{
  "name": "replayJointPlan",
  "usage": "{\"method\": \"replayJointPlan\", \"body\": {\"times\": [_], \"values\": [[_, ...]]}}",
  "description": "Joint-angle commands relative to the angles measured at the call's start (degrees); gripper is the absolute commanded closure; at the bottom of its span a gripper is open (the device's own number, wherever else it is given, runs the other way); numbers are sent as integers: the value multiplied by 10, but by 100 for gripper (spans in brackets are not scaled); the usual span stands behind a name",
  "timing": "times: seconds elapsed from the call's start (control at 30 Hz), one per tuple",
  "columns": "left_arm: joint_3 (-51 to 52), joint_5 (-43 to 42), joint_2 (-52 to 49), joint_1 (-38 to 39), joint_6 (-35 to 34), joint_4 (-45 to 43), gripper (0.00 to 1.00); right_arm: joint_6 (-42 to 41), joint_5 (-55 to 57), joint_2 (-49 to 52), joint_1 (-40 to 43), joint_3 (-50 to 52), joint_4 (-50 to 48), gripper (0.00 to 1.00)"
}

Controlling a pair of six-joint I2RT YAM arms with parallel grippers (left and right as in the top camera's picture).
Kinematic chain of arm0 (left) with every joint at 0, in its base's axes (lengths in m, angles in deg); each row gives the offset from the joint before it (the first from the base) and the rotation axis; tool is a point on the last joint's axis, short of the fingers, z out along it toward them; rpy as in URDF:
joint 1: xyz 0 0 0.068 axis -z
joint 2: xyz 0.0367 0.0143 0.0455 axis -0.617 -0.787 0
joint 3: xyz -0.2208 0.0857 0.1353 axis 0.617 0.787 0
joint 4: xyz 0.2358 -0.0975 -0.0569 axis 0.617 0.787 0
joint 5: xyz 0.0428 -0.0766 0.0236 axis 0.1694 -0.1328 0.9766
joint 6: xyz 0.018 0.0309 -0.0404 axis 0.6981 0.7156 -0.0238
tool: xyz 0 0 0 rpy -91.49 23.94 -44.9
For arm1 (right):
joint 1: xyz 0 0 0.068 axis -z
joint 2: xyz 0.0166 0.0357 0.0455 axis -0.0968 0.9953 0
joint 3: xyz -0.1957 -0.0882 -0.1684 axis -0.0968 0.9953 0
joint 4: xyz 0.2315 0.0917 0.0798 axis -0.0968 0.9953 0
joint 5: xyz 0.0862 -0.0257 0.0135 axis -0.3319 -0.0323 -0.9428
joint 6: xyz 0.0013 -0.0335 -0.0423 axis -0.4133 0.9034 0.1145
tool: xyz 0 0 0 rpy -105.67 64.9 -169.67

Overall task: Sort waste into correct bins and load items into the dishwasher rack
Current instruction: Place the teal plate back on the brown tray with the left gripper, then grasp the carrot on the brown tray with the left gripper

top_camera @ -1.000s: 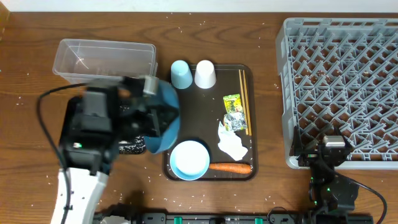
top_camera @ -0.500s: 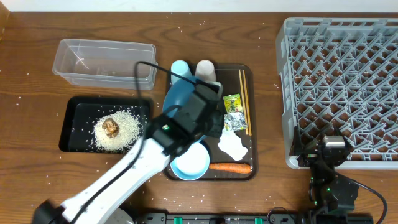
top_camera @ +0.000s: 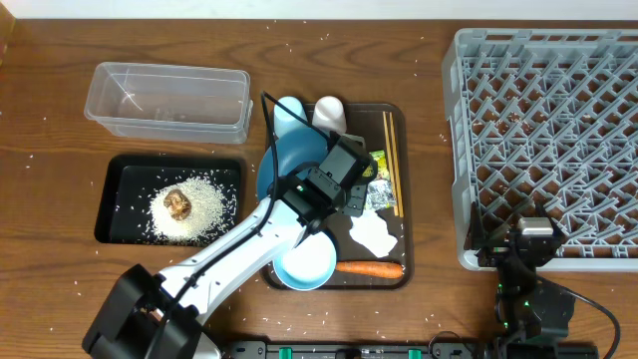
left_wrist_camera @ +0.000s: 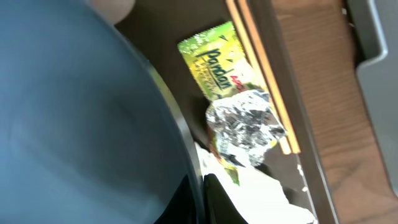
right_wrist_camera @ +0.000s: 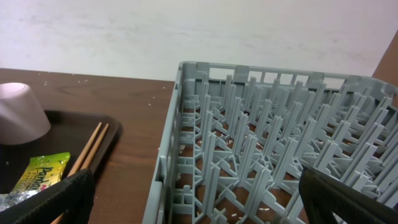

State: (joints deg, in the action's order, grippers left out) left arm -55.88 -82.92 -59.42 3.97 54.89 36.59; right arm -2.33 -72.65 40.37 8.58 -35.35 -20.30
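Note:
My left gripper (top_camera: 321,179) is shut on the rim of the large blue plate (top_camera: 284,150) and holds it tilted over the brown serving tray (top_camera: 395,277). In the left wrist view the fingers (left_wrist_camera: 199,202) pinch the plate (left_wrist_camera: 81,112) edge. White rice and a brown lump (top_camera: 179,202) lie in the black tray (top_camera: 110,199). The clear tub (top_camera: 169,100) stands behind it. The snack wrapper (top_camera: 372,165), chopsticks (top_camera: 391,160), napkin (top_camera: 374,231), carrot (top_camera: 369,267), bowl (top_camera: 304,257), whitish cup (top_camera: 329,112) and light blue cup (top_camera: 289,105) are on the serving tray. My right gripper (top_camera: 525,239) is open by the rack (top_camera: 548,140).
The wrapper (left_wrist_camera: 211,62), its foil end (left_wrist_camera: 245,127), the chopsticks (left_wrist_camera: 261,62) and the napkin (left_wrist_camera: 261,199) lie just right of the plate. The right wrist view shows the rack (right_wrist_camera: 280,137) ahead and the open fingers (right_wrist_camera: 199,199). Loose rice grains dot the table.
My left arm has swung right from over the black tray to over the serving tray, carrying the blue plate. Rice and the brown lump now show in the black tray. The right arm is still.

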Motion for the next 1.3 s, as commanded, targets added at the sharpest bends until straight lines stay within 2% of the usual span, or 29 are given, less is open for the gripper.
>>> {"method": "replayJointPlan", "body": {"times": [0.0,0.1,0.13,0.33,0.43,0.5,0.53,0.57,0.77,0.87,1.0,1.17,1.27], "values": [[-17,38,-2,1,7,-1,93,-1,4,-1,-6,1,2,1],[-16,38,-2,2,7,0,92,-1,4,-1,-6,1,2,1],[-15,38,-2,2,7,0,88,-1,4,-1,-6,1,2,1],[-13,22,-3,2,5,2,87,-1,4,-1,-6,1,2,1],[-13,12,-3,2,5,2,70,-1,4,-1,-6,1,2,1],[-13,12,-3,2,5,2,64,-1,4,-1,-6,1,2,1],[-13,12,-3,2,5,3,56,-1,4,-1,-6,1,2,1],[-14,12,-3,2,5,5,54,-1,4,-1,-6,1,2,0],[-17,12,2,2,5,29,53,-1,4,-1,-6,1,2,1],[-19,11,19,2,-17,63,53,-1,4,-1,-6,1,2,1],[-19,-38,49,2,-25,100,51,-1,4,-1,-6,1,2,1],[-19,-139,89,5,-3,140,43,-1,4,-1,-6,1,2,1],[-19,-172,103,27,30,176,33,-1,4,-1,-6,1,2,1]]}}
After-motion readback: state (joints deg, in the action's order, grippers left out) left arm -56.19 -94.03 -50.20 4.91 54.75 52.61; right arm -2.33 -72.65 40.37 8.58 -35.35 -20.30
